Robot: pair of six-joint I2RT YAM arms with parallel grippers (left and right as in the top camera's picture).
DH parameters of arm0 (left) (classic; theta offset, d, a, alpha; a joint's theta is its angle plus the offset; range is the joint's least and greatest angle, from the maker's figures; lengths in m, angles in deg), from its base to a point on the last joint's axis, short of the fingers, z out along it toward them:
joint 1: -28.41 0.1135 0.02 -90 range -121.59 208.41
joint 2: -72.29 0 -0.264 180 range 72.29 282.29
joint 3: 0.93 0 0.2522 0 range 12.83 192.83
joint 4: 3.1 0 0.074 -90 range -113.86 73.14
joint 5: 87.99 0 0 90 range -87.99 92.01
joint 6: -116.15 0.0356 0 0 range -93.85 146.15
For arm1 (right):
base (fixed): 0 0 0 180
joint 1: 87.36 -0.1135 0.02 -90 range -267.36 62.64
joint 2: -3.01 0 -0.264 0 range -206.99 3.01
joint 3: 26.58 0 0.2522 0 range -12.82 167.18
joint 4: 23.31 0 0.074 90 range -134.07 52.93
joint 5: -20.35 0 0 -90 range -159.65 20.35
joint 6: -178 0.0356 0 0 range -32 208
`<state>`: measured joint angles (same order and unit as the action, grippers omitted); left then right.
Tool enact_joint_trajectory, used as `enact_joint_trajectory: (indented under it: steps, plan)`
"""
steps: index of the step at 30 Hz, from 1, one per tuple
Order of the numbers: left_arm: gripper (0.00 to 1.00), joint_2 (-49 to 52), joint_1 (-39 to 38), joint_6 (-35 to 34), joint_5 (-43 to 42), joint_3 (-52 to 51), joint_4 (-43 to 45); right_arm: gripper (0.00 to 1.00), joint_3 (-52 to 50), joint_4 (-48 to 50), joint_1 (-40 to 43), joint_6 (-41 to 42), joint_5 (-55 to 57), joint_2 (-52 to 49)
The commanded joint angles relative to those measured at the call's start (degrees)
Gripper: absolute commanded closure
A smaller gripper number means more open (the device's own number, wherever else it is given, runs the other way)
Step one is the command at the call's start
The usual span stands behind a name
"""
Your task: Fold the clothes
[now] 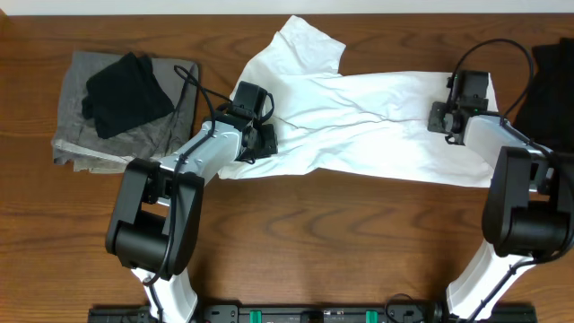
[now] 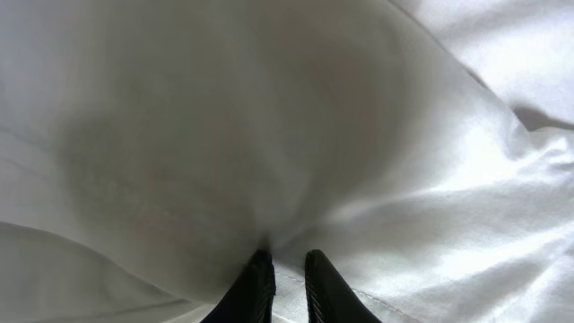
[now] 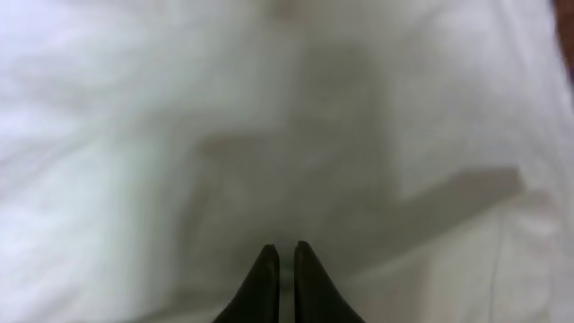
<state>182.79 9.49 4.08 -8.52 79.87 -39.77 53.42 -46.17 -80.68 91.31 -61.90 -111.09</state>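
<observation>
The white T-shirt [image 1: 359, 126] lies crumpled across the middle of the table, one sleeve pointing to the far edge. No print shows on it. My left gripper [image 1: 260, 136] is at the shirt's left end. In the left wrist view its fingers [image 2: 287, 262] are part open at the white cloth [image 2: 269, 135]. My right gripper [image 1: 446, 117] is at the shirt's right end. In the right wrist view its fingers [image 3: 285, 251] are pinched together on the white cloth [image 3: 269, 108].
A folded grey cloth [image 1: 81, 135] with a black garment [image 1: 126, 90] on top lies at the left. Another dark item [image 1: 552, 81] sits at the right edge. Bare wooden table [image 1: 314, 233] lies in front of the shirt.
</observation>
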Motion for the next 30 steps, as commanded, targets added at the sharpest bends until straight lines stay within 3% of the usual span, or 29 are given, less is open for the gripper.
enact_joint_trajectory:
  steps: [1, 11, 15, 16, 19, 23, 30]
  plan:
    - [0.84, 1.11, 0.17, 0.61, 1.20, -1.22, -0.57, 0.91, 1.42, 1.16, 0.94, -5.38, 1.44, 1.40]
    - [0.86, -3.19, 0.17, 2.97, 1.11, 4.11, -4.17, 0.81, 10.93, -14.27, 1.40, -6.56, 1.42, 12.37]
    - [0.83, -5.07, 0.20, 5.20, 1.14, 16.70, -14.45, 0.72, 16.31, -23.47, 1.40, -4.66, 0.09, 14.95]
    - [0.78, -4.90, 0.20, 6.21, 1.14, 20.52, -17.14, 0.68, 18.01, -25.94, 1.42, -4.28, -0.79, 15.17]
    - [0.75, -4.79, 0.17, 9.33, 1.14, 30.25, -21.09, 0.57, 22.01, -31.06, 1.40, -3.69, -2.64, 15.21]
    - [0.75, -4.74, 0.44, 11.47, 1.25, 39.21, -17.79, 0.53, 23.98, -32.70, 1.42, -2.58, -4.22, 15.21]
    - [0.76, -1.60, 0.63, 11.63, 7.21, 40.33, -10.03, 0.48, 23.96, -33.86, 1.62, -1.64, -5.86, 14.53]
